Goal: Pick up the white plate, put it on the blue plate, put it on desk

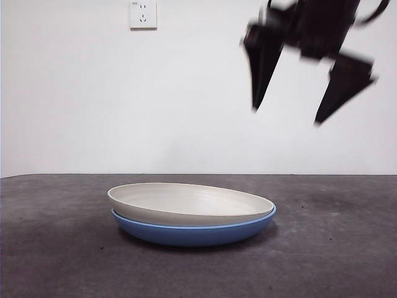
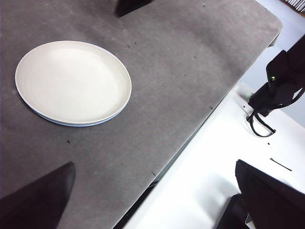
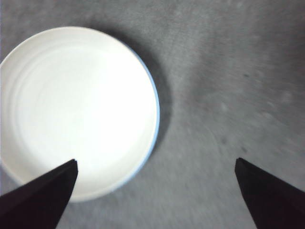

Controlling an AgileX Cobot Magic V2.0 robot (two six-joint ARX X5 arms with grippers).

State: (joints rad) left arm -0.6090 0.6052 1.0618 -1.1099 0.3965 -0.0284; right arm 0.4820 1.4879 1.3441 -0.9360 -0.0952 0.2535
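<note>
The white plate [image 1: 186, 202] rests in the blue plate [image 1: 192, 233], slightly tilted, on the desk [image 1: 335, 248]. My right gripper [image 1: 286, 116] hangs open and empty high above the stack's right side, blurred by motion. In the right wrist view the open right gripper [image 3: 156, 161] looks down on the white plate [image 3: 76, 109], with the blue plate's rim [image 3: 155, 109] showing along one edge. My left gripper [image 2: 152, 200] is open and empty, far from the stack near the desk's edge. Its view shows the white plate [image 2: 71, 81] with a thin blue rim [image 2: 66, 123] under it.
A wall socket [image 1: 142, 13] sits on the white wall behind. In the left wrist view the desk's edge [image 2: 209, 112] runs diagonally. Beyond it is a white surface with a black device and cables [image 2: 276, 90].
</note>
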